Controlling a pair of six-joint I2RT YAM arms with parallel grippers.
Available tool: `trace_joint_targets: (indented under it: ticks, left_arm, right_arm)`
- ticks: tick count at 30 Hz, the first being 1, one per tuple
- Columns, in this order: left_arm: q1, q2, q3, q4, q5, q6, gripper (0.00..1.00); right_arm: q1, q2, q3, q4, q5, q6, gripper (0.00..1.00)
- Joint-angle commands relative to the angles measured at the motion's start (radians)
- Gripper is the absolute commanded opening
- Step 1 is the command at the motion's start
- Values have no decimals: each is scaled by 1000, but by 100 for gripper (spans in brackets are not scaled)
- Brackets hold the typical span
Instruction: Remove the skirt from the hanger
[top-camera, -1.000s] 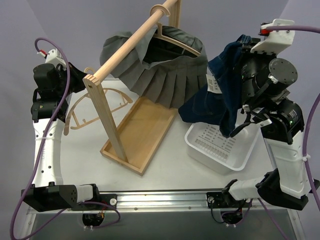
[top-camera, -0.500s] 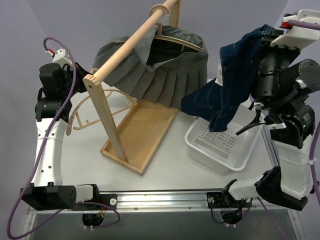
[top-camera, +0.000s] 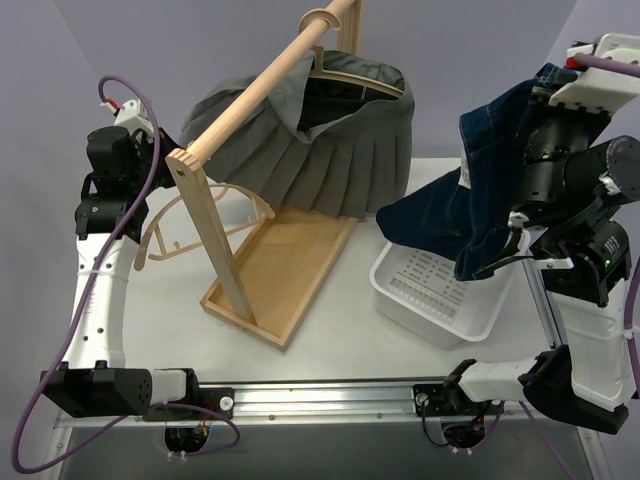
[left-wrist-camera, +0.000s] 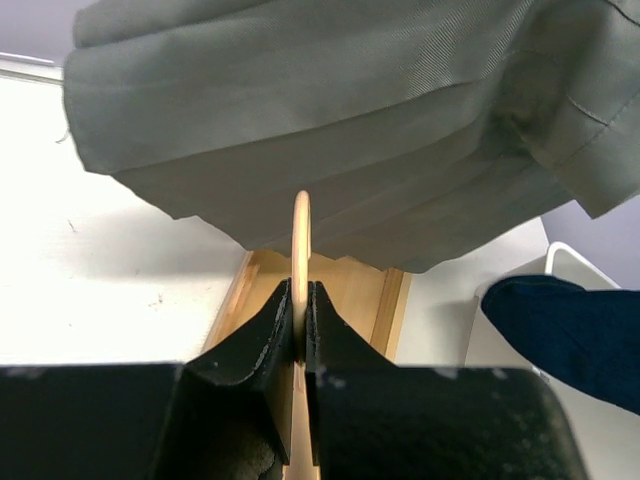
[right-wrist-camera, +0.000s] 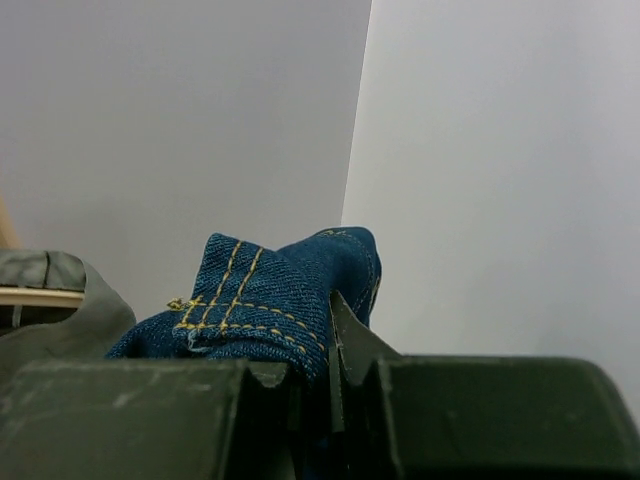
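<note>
A dark blue denim skirt (top-camera: 450, 215) hangs from my right gripper (top-camera: 545, 88), which is shut on its stitched hem (right-wrist-camera: 260, 290) high above the white basket (top-camera: 435, 292). In the right wrist view the right gripper (right-wrist-camera: 330, 335) pinches the denim against a bare wall. An empty wooden hanger (top-camera: 235, 195) hangs in the air at the left of the rack. My left gripper (left-wrist-camera: 300, 322) is shut on the hanger's thin edge (left-wrist-camera: 301, 235). In the top view the left gripper (top-camera: 152, 185) sits just left of the rack post.
A grey pleated skirt (top-camera: 300, 150) hangs on a second wooden hanger (top-camera: 362, 87) from the wooden rail (top-camera: 260, 90). The rack stands on a wooden tray base (top-camera: 285, 270). In the left wrist view the grey skirt (left-wrist-camera: 350, 120) fills the space above the held hanger.
My right arm has swung up and to the right, carrying the denim skirt away from the grey one. The left arm has shifted slightly right, still holding the hanger.
</note>
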Motion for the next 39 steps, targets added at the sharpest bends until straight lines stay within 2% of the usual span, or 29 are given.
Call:
trace_joint_targets:
  ticks: [1, 5, 12, 18, 22, 31, 39]
  left_arm:
    - [-28, -1, 44, 10, -8, 17, 2]
    - [-36, 4, 57, 3, -9, 22, 2]
    - [-48, 5, 51, 3, -18, 25, 2]
    - [-62, 14, 54, 4, -27, 26, 2]
    - [-67, 14, 54, 4, -31, 26, 2]
    - [-77, 28, 84, -13, -21, 35, 2]
    - [-83, 27, 91, -13, -5, 40, 2]
  right_arm:
    - [7, -50, -69, 146, 36, -28, 0]
    - [7, -70, -82, 146, 45, -29, 0]
    - [27, -94, 0, 123, 56, -47, 0]
    - [111, -123, -5, 164, 133, -123, 0]
    - [156, -137, -60, 223, 163, -182, 0]
    - [167, -165, -258, 276, 196, -193, 0]
    - [162, -241, -520, 169, 254, 21, 0]
